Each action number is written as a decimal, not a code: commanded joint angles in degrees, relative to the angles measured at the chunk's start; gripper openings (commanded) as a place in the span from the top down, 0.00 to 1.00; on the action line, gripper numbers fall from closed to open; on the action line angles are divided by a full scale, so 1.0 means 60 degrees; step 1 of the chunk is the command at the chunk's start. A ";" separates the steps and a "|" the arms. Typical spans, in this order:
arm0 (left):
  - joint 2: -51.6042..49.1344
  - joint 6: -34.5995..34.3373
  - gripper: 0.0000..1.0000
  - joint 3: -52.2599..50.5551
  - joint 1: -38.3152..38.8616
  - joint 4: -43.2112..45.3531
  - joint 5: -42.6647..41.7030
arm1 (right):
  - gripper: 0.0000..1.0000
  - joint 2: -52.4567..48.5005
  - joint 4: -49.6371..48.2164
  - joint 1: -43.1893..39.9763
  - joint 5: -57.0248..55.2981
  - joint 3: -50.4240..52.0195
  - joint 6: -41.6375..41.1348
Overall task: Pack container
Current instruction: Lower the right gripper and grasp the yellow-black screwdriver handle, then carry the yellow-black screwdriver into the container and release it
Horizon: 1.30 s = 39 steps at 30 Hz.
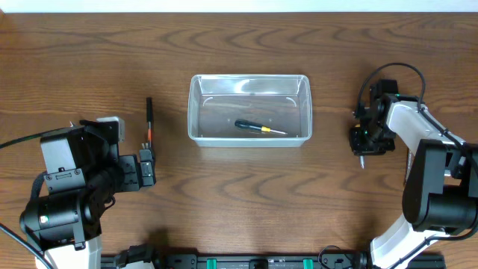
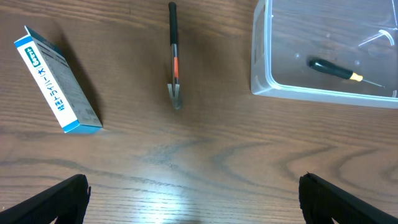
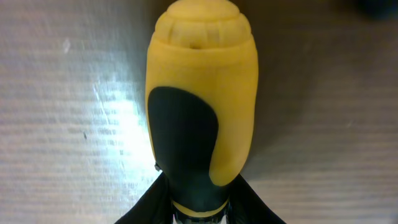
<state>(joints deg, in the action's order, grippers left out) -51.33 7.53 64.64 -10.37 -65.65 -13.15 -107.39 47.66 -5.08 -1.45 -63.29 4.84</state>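
Overhead: the container [image 1: 250, 78] sits mid-table, small screwdriver [image 1: 259, 128] inside. Left wrist: my left gripper [image 2: 193, 185] is gaping wide over the table [image 2: 186, 146], container top right. Right wrist: my right gripper [image 3: 200, 208] is clamped on a yellow-and-black handle [image 3: 199, 112].

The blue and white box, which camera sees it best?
The left wrist view: the whole blue-and-white box lies on the table, its label showing. Overhead, only a pale corner peeks out beside the left arm. The right wrist view misses it, filled by a yellow-and-black handle.
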 commanded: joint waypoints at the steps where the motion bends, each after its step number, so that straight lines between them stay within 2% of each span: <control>1: 0.0018 0.0062 0.02 0.0186 0.0029 -0.0066 0.0047 | 0.85 -0.0637 -0.0426 -0.0040 -0.0229 0.0375 -0.0015; 5: 0.0018 0.0066 0.02 0.0186 0.0029 -0.0120 0.0047 | 0.99 -0.0637 -0.0652 -0.0033 -0.0226 0.0375 -0.0015; 17: 0.0018 0.0066 0.02 0.0186 0.0029 -0.0124 0.0047 | 0.99 -0.0474 -0.0794 0.0189 -0.0153 0.0259 -0.0193; 24: 0.0018 0.0066 0.02 0.0186 0.0029 -0.0124 0.0047 | 0.99 0.1319 -0.0266 0.1107 0.0135 -0.0590 -0.0015; 31: 0.0018 0.0069 0.02 0.0186 0.0029 -0.0124 0.0047 | 0.99 0.3388 0.0929 0.2455 0.0368 -0.3242 0.0838; 35: 0.0018 0.0069 0.02 0.0186 0.0029 -0.0120 0.0047 | 0.99 0.3537 0.1177 0.3417 0.1319 -0.4601 0.2342; 39: 0.0018 0.0066 0.02 0.0186 0.0029 -0.0109 0.0047 | 0.99 0.3228 0.1078 0.4375 0.1661 -0.4779 0.3821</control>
<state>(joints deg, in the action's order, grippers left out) -51.33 7.55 64.64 -10.37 -66.19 -13.15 -84.88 53.69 17.96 5.04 -92.40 18.35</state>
